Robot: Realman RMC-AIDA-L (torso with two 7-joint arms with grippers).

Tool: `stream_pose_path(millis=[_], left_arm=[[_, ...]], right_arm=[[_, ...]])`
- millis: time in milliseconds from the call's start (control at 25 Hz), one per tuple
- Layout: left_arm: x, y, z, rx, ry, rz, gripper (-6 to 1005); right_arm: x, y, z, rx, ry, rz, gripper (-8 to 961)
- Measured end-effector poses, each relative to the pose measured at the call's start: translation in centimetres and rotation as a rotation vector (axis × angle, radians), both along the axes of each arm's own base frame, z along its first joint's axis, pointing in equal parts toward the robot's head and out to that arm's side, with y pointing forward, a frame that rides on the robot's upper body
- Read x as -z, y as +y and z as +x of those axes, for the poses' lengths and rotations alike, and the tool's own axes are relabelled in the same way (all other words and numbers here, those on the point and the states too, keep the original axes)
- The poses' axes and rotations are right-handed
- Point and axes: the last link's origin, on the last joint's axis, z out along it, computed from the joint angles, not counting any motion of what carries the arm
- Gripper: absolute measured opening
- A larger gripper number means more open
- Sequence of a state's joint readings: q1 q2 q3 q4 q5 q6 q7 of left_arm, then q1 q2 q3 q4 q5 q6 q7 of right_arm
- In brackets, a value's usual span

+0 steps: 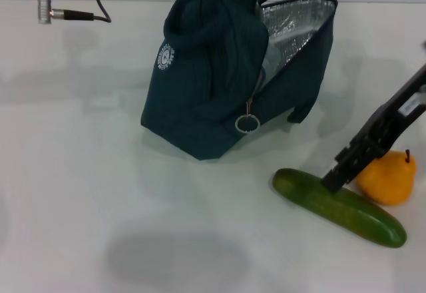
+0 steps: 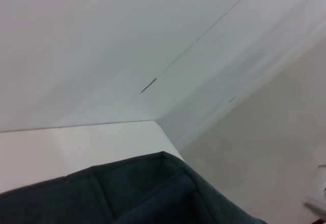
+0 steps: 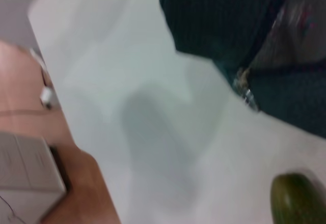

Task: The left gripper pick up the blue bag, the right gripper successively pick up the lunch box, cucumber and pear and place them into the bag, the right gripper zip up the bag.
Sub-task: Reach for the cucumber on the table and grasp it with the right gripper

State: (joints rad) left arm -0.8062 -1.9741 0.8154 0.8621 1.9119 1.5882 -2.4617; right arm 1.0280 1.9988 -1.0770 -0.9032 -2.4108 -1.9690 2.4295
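White table (image 1: 80,173) under blue bag (image 1: 219,73)

Bag (image 1: 213,93) behind; cucumber (image 1: 339,208) front right, pear (image 1: 387,178) just behind it.

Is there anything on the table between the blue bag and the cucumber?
No. In the head view, only bare white table separates the blue bag from the cucumber; the bag's zipper ring hangs on that side.

Probably a lab or test room — a bare white table (image 1: 100,193), plain white wall panels (image 2: 127,40), and a wooden floor (image 3: 76,183) at the right wrist view's lower left.
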Motion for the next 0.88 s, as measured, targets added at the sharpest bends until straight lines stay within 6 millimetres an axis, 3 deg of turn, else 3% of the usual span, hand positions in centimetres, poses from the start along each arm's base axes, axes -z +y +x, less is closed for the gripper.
stream_pose_path(millis=[240, 880], left_arm=[[-0.1, 0.3, 0.4, 0.009, 0.000, 0.013, 57], [0.1, 0.2, 0.4, 0.031, 0.007, 0.022, 57]], right_arm=[[1.8, 0.2, -0.6, -0.005, -0.115, -0.020, 767], [4.4, 1.0, 0.9, -0.079, -0.244, 0.038, 768]])
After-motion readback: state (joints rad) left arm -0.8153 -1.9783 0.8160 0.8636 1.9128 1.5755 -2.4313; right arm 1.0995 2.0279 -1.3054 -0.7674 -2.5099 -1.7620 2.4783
